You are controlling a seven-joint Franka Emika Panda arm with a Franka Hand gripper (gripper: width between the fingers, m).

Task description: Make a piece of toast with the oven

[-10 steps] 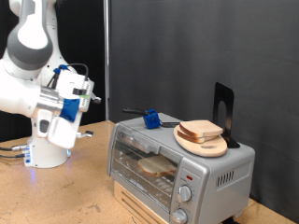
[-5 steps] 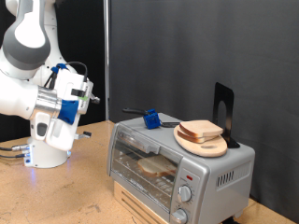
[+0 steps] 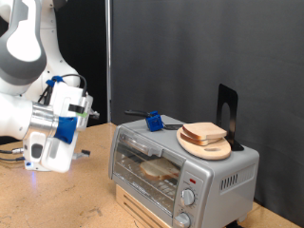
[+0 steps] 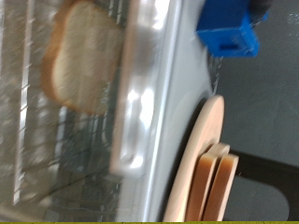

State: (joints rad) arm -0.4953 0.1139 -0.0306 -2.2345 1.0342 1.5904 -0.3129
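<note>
Your piece of toast (image 3: 157, 171) already lies on the rack inside the closed oven (image 3: 180, 169), well apart from the gripper (image 3: 85, 113), whose fingers are open, so only toasting seems left.

A black curtain (image 3: 190, 57) hangs behind a light wooden tabletop (image 3: 57, 204) under even light.

I see open tabletop (image 3: 66, 204) between my end effector (image 3: 85, 112) and the oven (image 3: 180, 161). Its top is crowded: a blue object (image 3: 152, 121), a wooden board (image 3: 204, 147) with stacked bread (image 3: 204, 132), and a black stand (image 3: 226, 114) behind.
</note>
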